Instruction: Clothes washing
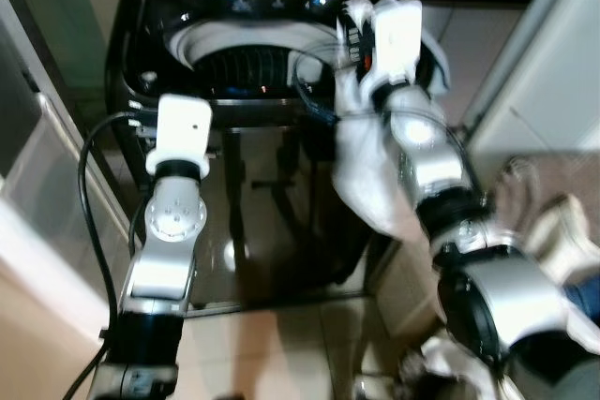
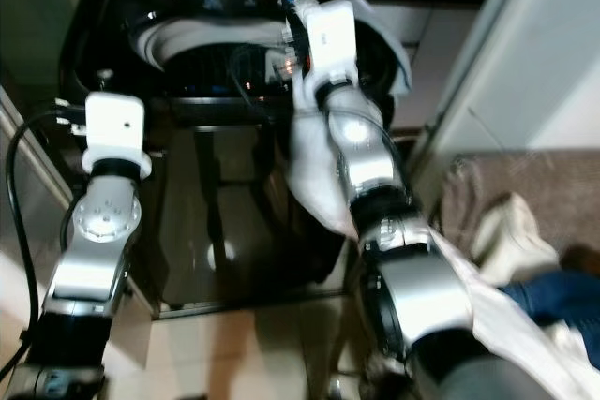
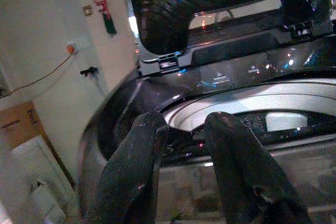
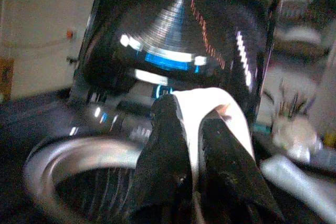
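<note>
A black top-loading washing machine (image 1: pixel 253 194) stands before me with its lid (image 4: pixel 178 30) raised and its silver-rimmed drum (image 1: pixel 246 58) open. A white garment (image 1: pixel 364 170) hangs from my right gripper (image 4: pixel 191 124), which is shut on its upper end above the drum's right rim. The cloth (image 4: pixel 212 103) shows between the two black fingers and trails down the machine's front right. My left gripper (image 3: pixel 185 127) is held at the machine's front left edge, level with the rim. Its fingers are apart with nothing between them.
White and blue clothes lie in a heap at the right. More white cloth (image 1: pixel 450 355) lies by my right side. A pale framed panel stands at the left, and a white door (image 1: pixel 548 53) at the right.
</note>
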